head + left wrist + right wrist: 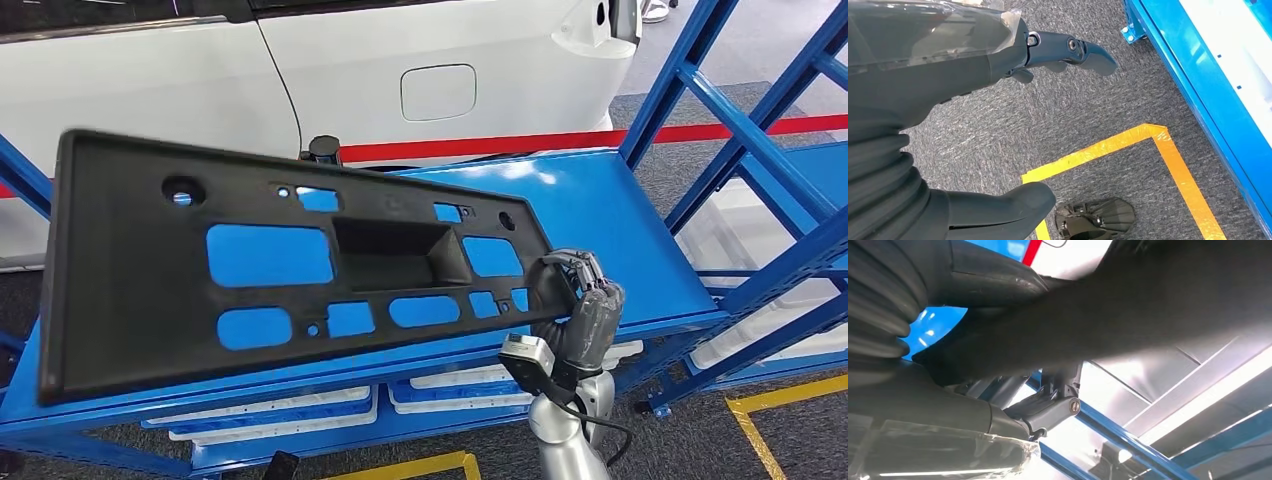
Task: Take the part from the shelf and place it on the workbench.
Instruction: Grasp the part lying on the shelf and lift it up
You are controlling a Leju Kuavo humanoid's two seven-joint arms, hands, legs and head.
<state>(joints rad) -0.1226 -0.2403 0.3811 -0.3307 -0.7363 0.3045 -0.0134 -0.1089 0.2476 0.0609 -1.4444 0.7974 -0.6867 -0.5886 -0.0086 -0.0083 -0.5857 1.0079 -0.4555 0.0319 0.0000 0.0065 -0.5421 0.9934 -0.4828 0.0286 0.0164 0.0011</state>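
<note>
Part: a long black plastic panel (260, 265) with many cut-outs, tilted up above the blue shelf (640, 225), its far end raised toward the camera.
Right hand: the right hand (578, 305) grips the panel's right end, fingers wrapped over the edge.
Left hand: the left hand (948, 115) hangs over grey carpet and yellow floor tape, fingers apart, holding nothing.
Handling: probably light and stiff, yet long enough to swing and twist from a one-end hold; its thin ribs may flex.
Where to hold: the solid outer rim looks safest; a second hold near the far end would steady it.
Backdrop: a white car (420, 70) stands behind the shelf.
</note>
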